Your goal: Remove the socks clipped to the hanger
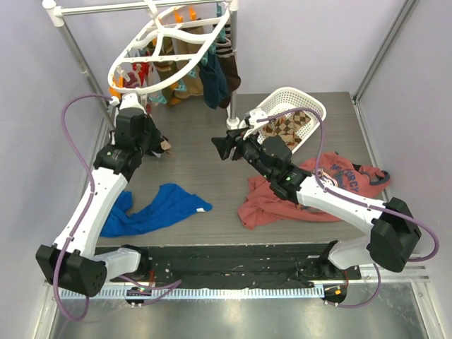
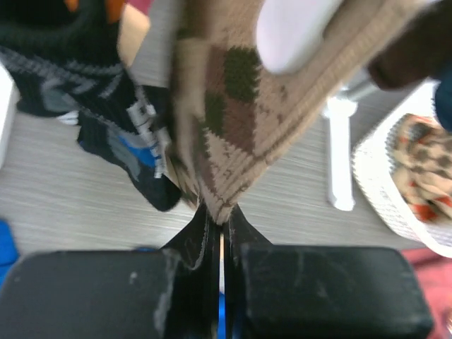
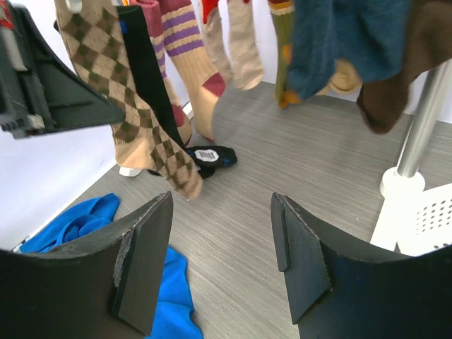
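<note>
Left gripper (image 2: 220, 217): closed, fingertips pressed together on a pinched edge of a tan argyle sock (image 2: 244, 99). No gap at the tips beyond the fabric itself. Rest of the sock rising above the fingers, upper end out of the wrist view. Blurred white part across it at 1 o'clock, not identifiable.

Right gripper (image 3: 220, 244): partly open. Nothing between the fingers (image 3: 145, 265), nothing touched. Held above the table (image 1: 198, 166) near the centre of the top view, pointed toward 10 o'clock at the hanging row.

Hanger (image 1: 169, 39): at 12 o'clock in the top view, hung on the rail (image 1: 106, 8), ring slanting across the view from 8 o'clock up to 1 o'clock. Socks (image 1: 194, 78) clipped beneath it in a row, among them striped, beige, teal and dark brown. Left gripper just below the 8 o'clock end of the ring.

Black sock (image 3: 210, 155), barcode label on it: flat on the table under the hanging row, apart from both grippers.

Basket (image 1: 316, 111): at 2 o'clock, patterned socks inside, just beyond the right arm. Blue shirt (image 1: 155, 208) at 8 o'clock, beside the left arm. Red shirt (image 1: 265, 205) at 4 o'clock, partly under the right arm. Both shirts crumpled on the table.
</note>
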